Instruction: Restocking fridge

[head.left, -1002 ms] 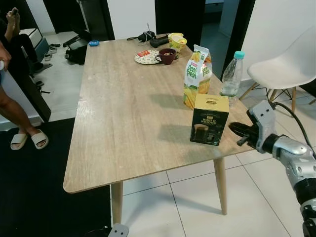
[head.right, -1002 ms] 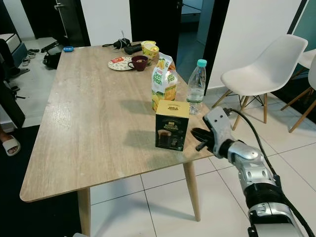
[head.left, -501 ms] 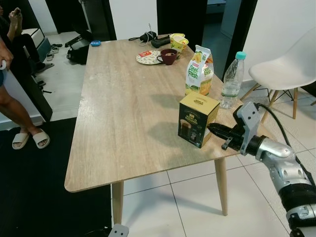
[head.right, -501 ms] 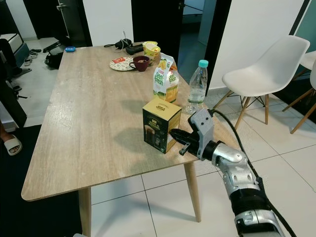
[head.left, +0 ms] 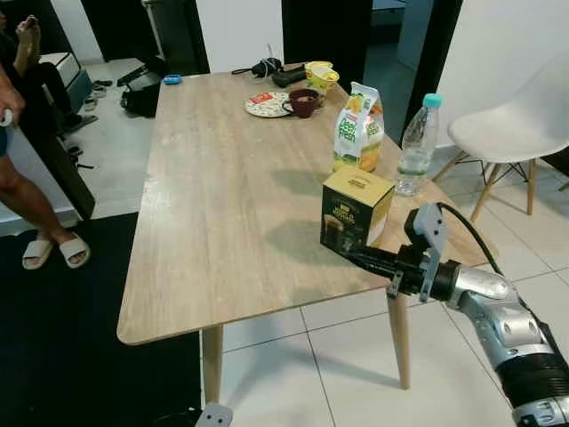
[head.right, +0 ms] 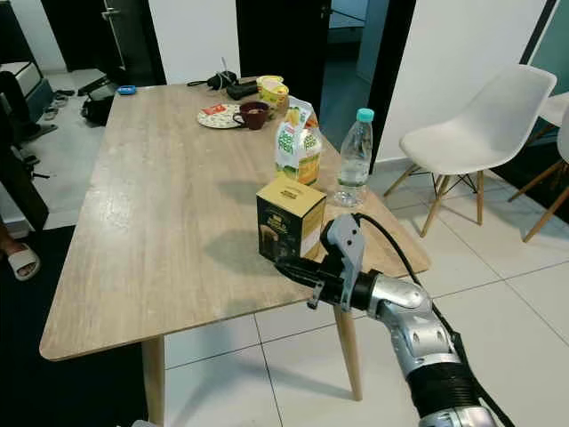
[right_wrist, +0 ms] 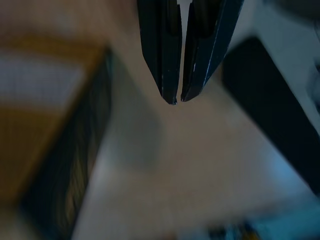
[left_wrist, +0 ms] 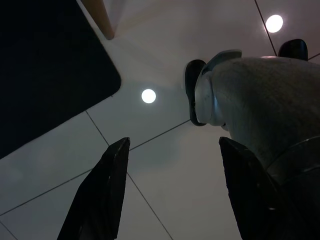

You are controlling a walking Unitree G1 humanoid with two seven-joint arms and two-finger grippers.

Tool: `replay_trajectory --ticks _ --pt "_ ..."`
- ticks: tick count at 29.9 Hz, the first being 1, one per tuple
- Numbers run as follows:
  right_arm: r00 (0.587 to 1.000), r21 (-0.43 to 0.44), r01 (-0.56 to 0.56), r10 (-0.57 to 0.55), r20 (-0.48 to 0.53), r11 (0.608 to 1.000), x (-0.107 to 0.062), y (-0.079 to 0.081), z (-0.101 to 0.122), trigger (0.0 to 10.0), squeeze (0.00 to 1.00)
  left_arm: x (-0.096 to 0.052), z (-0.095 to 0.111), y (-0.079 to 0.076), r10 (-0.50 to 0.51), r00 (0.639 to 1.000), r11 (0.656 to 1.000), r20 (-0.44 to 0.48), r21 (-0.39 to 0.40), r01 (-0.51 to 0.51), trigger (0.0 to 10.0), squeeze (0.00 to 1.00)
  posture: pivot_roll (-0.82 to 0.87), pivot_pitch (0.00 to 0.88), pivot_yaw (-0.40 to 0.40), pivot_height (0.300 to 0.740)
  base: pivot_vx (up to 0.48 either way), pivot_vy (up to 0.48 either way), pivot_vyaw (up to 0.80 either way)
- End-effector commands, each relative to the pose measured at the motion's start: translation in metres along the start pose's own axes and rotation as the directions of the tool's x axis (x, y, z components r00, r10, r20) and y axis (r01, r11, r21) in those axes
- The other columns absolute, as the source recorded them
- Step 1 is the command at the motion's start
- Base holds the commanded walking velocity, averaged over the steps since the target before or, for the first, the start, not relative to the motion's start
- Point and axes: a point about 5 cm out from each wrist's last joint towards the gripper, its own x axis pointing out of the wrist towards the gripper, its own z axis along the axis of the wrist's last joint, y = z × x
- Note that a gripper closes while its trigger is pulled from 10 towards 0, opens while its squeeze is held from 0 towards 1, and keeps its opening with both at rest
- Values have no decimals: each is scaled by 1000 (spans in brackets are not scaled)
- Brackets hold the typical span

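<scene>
A dark coffee box with a gold top (head.left: 356, 209) stands near the right front corner of the wooden table (head.left: 222, 196). Behind it are a green and yellow juice carton (head.left: 357, 129) and a clear water bottle with a teal cap (head.left: 417, 147). My right gripper (head.left: 345, 253) lies low over the table, shut with nothing between its fingers, its tips just in front of the box's near base. In the right wrist view the fingertips (right_wrist: 170, 97) nearly touch and the box (right_wrist: 45, 135) is a blur beside them. My left gripper (left_wrist: 170, 200) hangs open above the floor tiles.
A plate (head.left: 265, 104), a dark mug (head.left: 302, 100) and a yellow cup (head.left: 319, 74) sit at the table's far end. A white chair (head.left: 520, 124) stands to the right. A person's legs in sandals (head.left: 40, 240) are at the left, beside a black mat (head.left: 71, 356).
My right gripper has slid left along the table's front edge, from right of the box to in front of it. The box has been pushed left and turned.
</scene>
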Motion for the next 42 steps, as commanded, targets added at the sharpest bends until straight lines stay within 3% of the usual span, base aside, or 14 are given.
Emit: replay_trajectory --ticks 1,5,9,14,16,24,28,30,32,34,38,42 --pt "994 -36 63 -66 -87 997 -5 -9 -8 10000 0 -1 -2 2 0 1000 1000 -12 6 0 10000 0 45 0 -11 740 0 0 0" --pt "967 -61 202 -209 -146 977 -12 -26 -8 10000 0 -1 -3 2 -1 1000 1000 -13 7 1 10000 0 43 0 -14 740 0 0 0" --pt "963 -60 234 -240 -126 970 -8 -28 -5 10000 0 -1 -3 2 -2 1000 1000 -13 11 2 10000 0 44 0 -16 740 0 0 0" --pt "975 -20 213 -213 -54 977 -1 -23 2 10000 0 -1 -3 2 -3 1000 1000 -13 13 3 10000 0 45 0 -17 740 0 0 0" --pt "985 2 169 -169 41 986 5 -18 11 10000 0 -1 -3 1 -4 1000 1000 -13 14 4 10000 0 43 0 -18 740 0 0 0" --pt "978 49 93 -100 181 995 20 -2 27 10000 0 -1 -2 1 -4 1000 1000 -12 10 5 10000 0 40 0 -17 740 0 0 0" --pt "987 23 68 -71 144 997 24 3 23 10000 0 0 -2 1 -4 1000 1000 -11 8 4 10000 0 41 0 -18 740 0 0 0" --pt "998 -28 61 -60 36 998 25 4 10 10000 0 0 -1 1 -4 1000 1000 -10 6 4 10000 0 41 0 -18 740 0 0 0" --pt "998 -48 67 -67 -8 997 24 3 5 10000 0 0 -1 1 -4 1000 1000 -9 5 4 10000 0 41 0 -18 740 0 0 0" --pt "985 -85 141 -148 -84 986 20 -9 -1 10000 0 0 -1 1 -4 1000 1000 -8 4 4 10000 0 40 0 -14 740 0 0 0" --pt "958 -119 245 -259 -124 962 15 -24 0 10000 0 0 0 1 -4 1000 1000 -6 4 4 10000 0 41 0 -13 740 0 0 0" --pt "941 -140 288 -308 -144 947 13 -29 0 10000 0 0 0 1 -4 1000 1000 -5 5 4 10000 0 41 0 -13 740 0 0 0"
